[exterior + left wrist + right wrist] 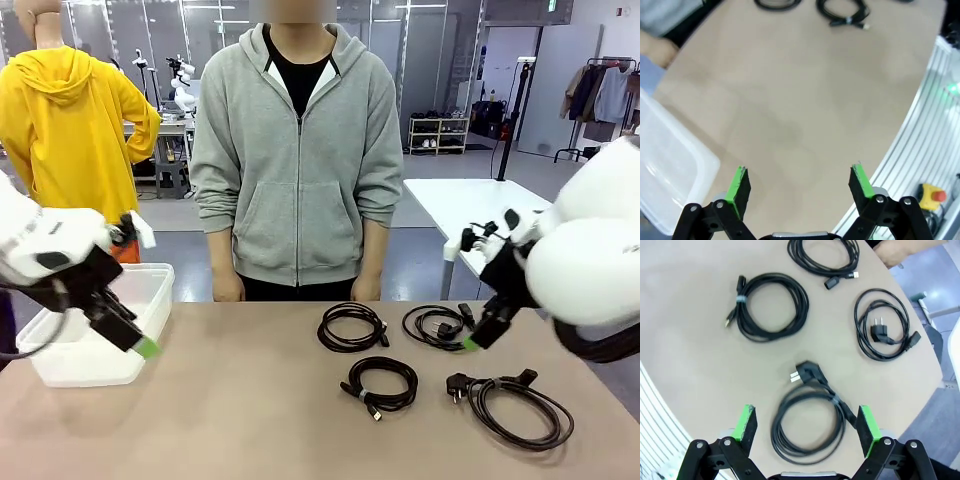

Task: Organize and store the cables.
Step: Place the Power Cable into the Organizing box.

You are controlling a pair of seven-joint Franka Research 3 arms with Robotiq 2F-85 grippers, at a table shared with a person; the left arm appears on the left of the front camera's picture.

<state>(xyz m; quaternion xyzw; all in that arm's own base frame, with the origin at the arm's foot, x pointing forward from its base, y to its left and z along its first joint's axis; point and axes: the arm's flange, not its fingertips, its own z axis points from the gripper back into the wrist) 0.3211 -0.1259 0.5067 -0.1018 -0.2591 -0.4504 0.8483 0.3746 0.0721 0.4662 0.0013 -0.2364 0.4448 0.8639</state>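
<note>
Cables [385,402] coiled on tabletop [250,400], four coils.
Right pincer [806,412] spread, one coil [777,435] straight ahead; left pincer [800,172] spread, white bin [670,165] beside.

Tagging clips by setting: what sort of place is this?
Likely a robotics lab: two white robot arms flank a beige table, with a clothes rack and a metal shelf farther back.

Four black cables [771,306] lie flat on the counter [230,400], each wound in a round coil, none touching another. In the front view they sit right of centre. The upper-left coil [352,327] and upper-right coil [437,327] lie side by side, the latter with a round plug inside its ring. Below are the lower-middle coil [380,385], bound by a tie, and the lower-right coil [520,408], widest and loosest.
</note>
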